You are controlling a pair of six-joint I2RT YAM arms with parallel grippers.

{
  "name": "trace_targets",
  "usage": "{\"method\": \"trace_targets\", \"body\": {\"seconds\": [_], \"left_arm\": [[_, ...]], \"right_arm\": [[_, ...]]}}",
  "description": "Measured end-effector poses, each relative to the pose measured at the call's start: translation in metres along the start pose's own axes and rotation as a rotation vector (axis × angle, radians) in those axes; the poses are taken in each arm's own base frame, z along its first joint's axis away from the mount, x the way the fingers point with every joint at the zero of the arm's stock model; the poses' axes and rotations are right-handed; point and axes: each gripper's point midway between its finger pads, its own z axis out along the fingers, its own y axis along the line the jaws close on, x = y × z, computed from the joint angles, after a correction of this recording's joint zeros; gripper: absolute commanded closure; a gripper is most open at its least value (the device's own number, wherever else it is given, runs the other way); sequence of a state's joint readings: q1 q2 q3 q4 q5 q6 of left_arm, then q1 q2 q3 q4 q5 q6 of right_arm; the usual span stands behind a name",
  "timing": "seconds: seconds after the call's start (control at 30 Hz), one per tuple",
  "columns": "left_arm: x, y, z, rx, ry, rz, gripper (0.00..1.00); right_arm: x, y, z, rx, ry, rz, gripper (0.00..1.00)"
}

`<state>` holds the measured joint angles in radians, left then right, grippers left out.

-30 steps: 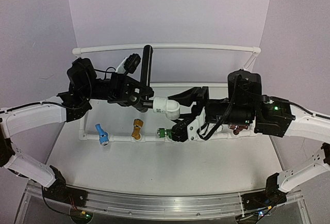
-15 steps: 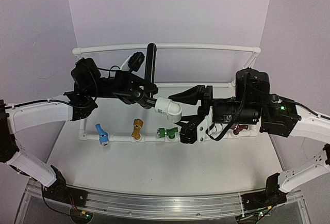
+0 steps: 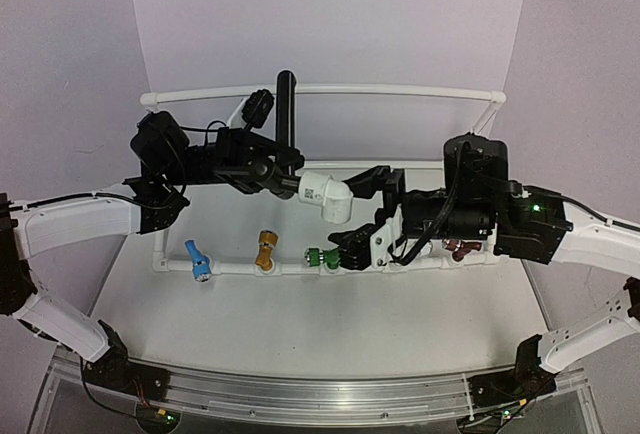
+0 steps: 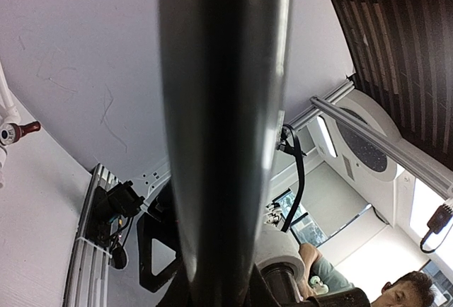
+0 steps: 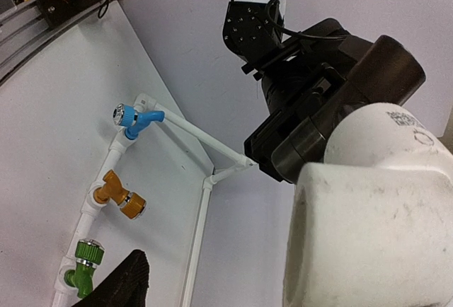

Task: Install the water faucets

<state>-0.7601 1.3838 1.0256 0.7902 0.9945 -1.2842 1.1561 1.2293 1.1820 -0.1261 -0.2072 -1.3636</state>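
Top view: left tool (image 3: 258,166) hangs above the surface (image 3: 300,324), left of centre, and carries the black faucet (image 3: 287,182). We read it as clamped on the faucet's short body, though black on black hides the fingers themselves. The lever (image 3: 286,114) points straight to the far side, crossing the far rail of the pipe frame (image 3: 330,90). In the left wrist view this lever fills the middle of the picture, top to bottom.

The white fitting (image 3: 328,194) sits on the right end of the faucet body, an elbow piece with its open end turned down and to the right. It is held in the air, above the frame and short of its near rail.

Right tool (image 3: 350,216) comes in from the right, jaws spread wide, nothing between them. One finger lies just right of the fitting; we cannot tell whether they touch. The other finger is lower, close over the near rail. In the right wrist view the fitting looms at lower right with the dark faucet body behind it; only one dark fingertip (image 5: 120,282) shows, at the bottom edge.

Near rail, left to right: blue faucet (image 3: 197,260), orange faucet (image 3: 265,251), green faucet (image 3: 318,256), then a dark red faucet (image 3: 462,250), partly hidden under the right arm.
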Motion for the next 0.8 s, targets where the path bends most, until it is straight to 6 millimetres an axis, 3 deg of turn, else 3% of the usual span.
{"method": "trace_targets", "body": {"seconds": [0.53,0.8], "left_arm": [[-0.009,0.003,0.001,-0.008,-0.048,0.005,1.0],[-0.01,0.01,0.003,-0.003,-0.052,-0.02,1.0]], "right_arm": [[-0.015,-0.004,-0.008,0.005,-0.075,0.031,0.21],[-0.018,0.007,-0.01,-0.01,-0.083,0.043,0.19]]}}
